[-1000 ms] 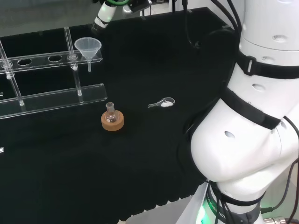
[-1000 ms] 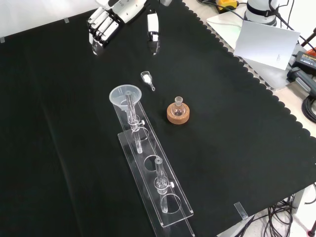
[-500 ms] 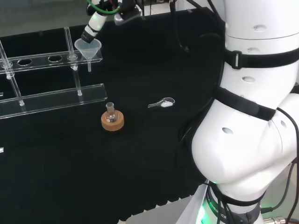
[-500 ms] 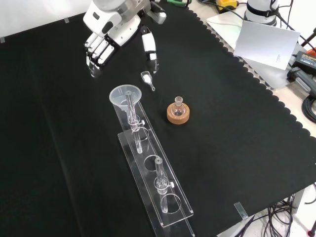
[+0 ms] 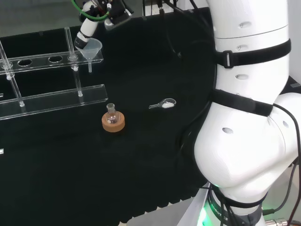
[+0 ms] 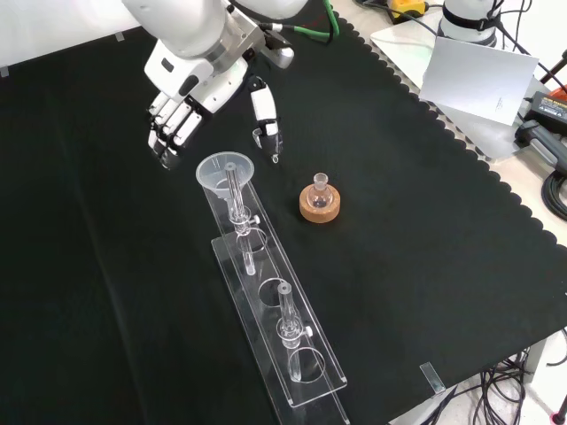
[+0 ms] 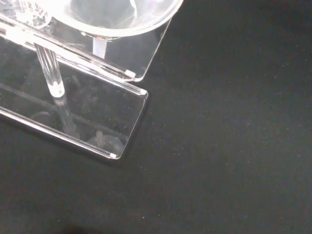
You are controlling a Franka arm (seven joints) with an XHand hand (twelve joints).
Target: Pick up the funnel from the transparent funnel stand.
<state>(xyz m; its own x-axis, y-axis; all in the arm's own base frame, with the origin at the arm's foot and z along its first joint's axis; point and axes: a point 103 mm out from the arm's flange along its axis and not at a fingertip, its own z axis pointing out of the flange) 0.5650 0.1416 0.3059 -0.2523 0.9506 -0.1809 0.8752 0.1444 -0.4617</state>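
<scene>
A clear funnel (image 6: 225,170) sits in the end hole of the transparent funnel stand (image 6: 275,328); its stem hangs down through the top rail. In the head view the funnel (image 5: 92,49) is at the stand's (image 5: 51,101) right end. The hand (image 6: 197,81) hovers just beyond the funnel, open, with straight fingers (image 6: 168,135) to one side of the bowl and the thumb (image 6: 265,119) to the other. In the head view one finger (image 5: 83,34) reaches the funnel's rim. The wrist view looks down on the funnel's bowl (image 7: 112,14) and the stand's base plate (image 7: 87,117).
A small round flask on a cork ring (image 6: 319,204) stands to the right of the stand in the front view. A small scoop (image 5: 163,104) with white powder lies on the cloth, partly behind the thumb in the front view. A second clear piece (image 6: 288,323) sits in the stand further along.
The hand has come down and toward the funnel, from the cloth's far edge to just beside the bowl. Its fingers stay straight. The funnel and stand have not moved.
</scene>
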